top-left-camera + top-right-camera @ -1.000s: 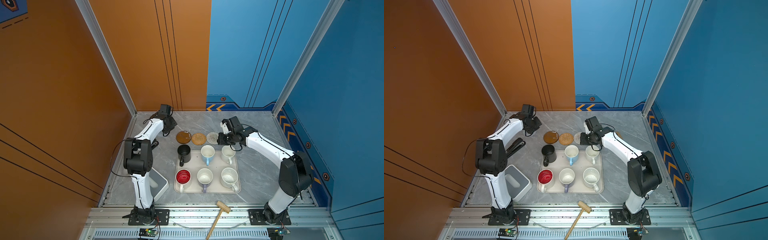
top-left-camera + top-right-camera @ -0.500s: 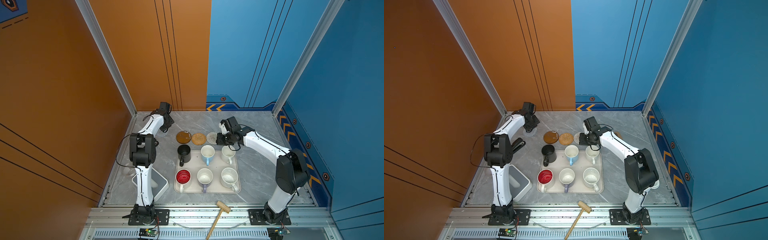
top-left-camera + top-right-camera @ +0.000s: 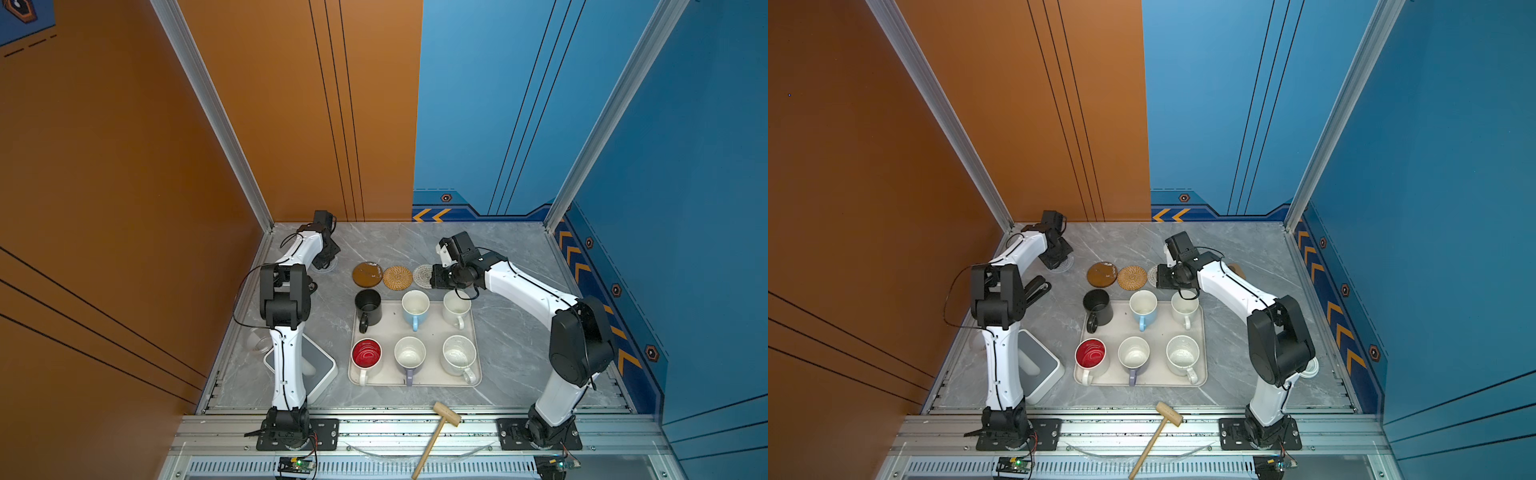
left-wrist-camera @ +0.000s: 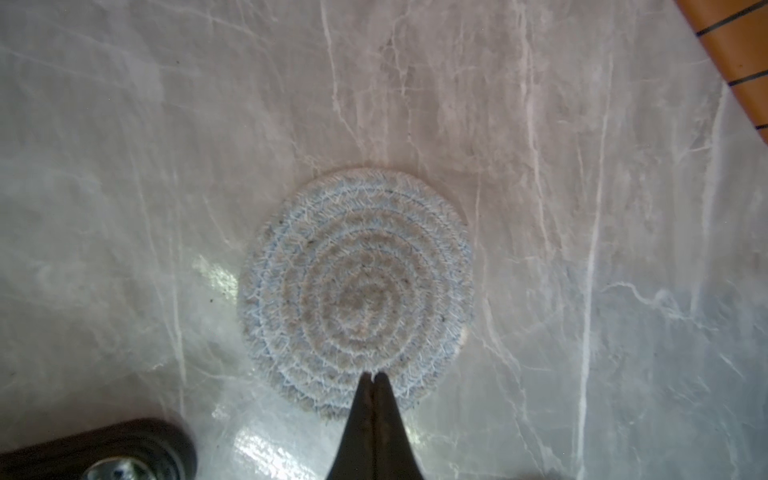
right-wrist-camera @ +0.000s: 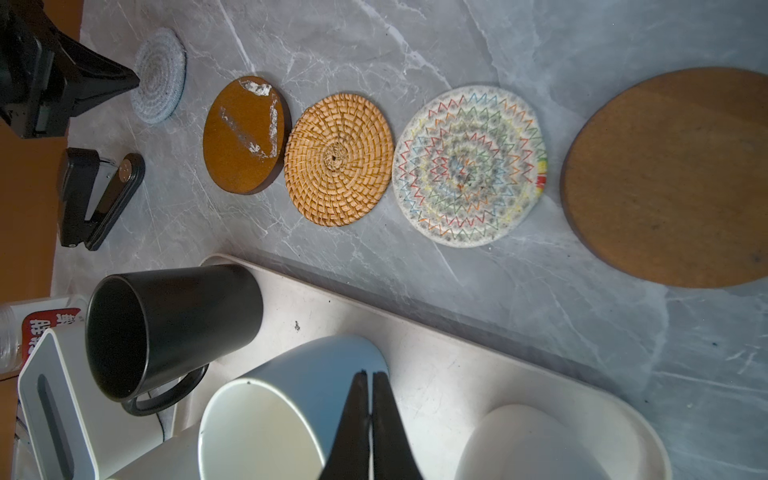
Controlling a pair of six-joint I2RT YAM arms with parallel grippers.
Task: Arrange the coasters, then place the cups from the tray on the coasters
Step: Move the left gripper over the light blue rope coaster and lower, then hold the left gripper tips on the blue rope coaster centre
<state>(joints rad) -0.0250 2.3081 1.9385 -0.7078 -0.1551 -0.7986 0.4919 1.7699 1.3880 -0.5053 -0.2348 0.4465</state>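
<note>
A pale blue-grey spiral coaster (image 4: pixel 357 286) lies near the far left corner. My left gripper (image 4: pixel 374 376) is shut, its tips moving just above that coaster's edge. Behind the tray runs a row: glossy dark brown coaster (image 3: pixel 367 274), rattan coaster (image 3: pixel 397 277), colour-stitched spiral coaster (image 3: pixel 423 274), matte brown coaster (image 5: pixel 673 178). The cream tray (image 3: pixel 434 330) holds the black cup (image 3: pixel 368 306), light blue cup (image 3: pixel 415 307), cream cup (image 3: pixel 456 307), red-inside cup (image 3: pixel 366 355), lavender cup (image 3: pixel 409 357) and speckled cup (image 3: pixel 458 355). My right gripper (image 5: pixel 369 374) is shut and empty, hovering over the tray's far edge by the light blue cup.
A white-and-grey square device (image 3: pixel 307 370) stands at the front left, with a clear jar (image 3: pixel 259 343) beside it. A black stapler-like tool (image 5: pixel 95 199) lies by the left wall. A wooden mallet (image 3: pixel 436 432) rests on the front rail. A white-lidded jar (image 3: pixel 1310 368) sits behind my right arm.
My left arm has come down and its gripper has shifted a little toward the far left corner, over the spiral coaster. The right gripper has barely moved.
</note>
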